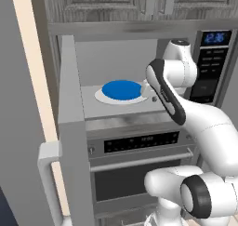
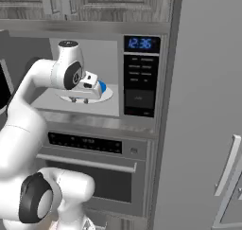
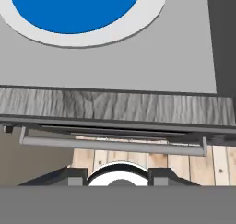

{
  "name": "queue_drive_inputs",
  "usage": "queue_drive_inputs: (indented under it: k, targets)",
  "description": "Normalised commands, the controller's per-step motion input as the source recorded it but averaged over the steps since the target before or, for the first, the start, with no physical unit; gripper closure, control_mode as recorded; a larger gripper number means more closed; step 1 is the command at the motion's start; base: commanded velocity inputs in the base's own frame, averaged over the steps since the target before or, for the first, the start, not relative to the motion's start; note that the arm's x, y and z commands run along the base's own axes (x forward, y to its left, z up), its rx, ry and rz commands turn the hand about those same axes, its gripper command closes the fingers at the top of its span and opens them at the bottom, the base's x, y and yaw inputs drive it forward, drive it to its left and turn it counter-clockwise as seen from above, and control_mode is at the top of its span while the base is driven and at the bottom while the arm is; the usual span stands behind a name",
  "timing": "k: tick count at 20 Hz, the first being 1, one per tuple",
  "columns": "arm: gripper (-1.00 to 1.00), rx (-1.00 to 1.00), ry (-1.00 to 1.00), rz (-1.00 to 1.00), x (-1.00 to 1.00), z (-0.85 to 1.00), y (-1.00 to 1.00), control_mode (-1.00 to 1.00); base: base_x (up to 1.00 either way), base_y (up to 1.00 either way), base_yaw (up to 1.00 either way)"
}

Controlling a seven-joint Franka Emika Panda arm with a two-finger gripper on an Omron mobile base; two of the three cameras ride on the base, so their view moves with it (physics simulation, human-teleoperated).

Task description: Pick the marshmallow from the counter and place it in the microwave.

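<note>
Gripper (image 2: 79, 100) is in front of the microwave (image 1: 125, 109) (fingertips in view, marshmallow unseen).

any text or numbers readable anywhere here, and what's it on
"12:36" in blue digits, on the clock display at the top of the microwave keypad; in the left base view the same display is blurred.
Keypad buttons: small pale labels, too blurred to read.
Oven control strip below the microwave: faint pale marks, too small to read.
Nothing else carries text.
</note>
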Motion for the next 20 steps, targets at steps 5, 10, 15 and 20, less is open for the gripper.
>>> queue_drive_inputs:
  k: [5, 10, 15, 20]
  targets:
    - [-1.00, 0.00, 0.00, 0.00, 0.00, 0.00, 0.00, 1.00, -0.71, -0.16, 0.01]
    - [-1.00, 0.00, 0.00, 0.00, 0.00, 0.00, 0.00, 1.00, -1.00, -0.24, 0.00]
    - [-1.00, 0.00, 0.00, 0.00, 0.00, 0.00, 0.00, 1.00, -0.80, -0.22, 0.00]
    - [-1.00, 0.00, 0.00, 0.00, 0.00, 0.00, 0.00, 1.00, -0.06, -0.05, -0.40]
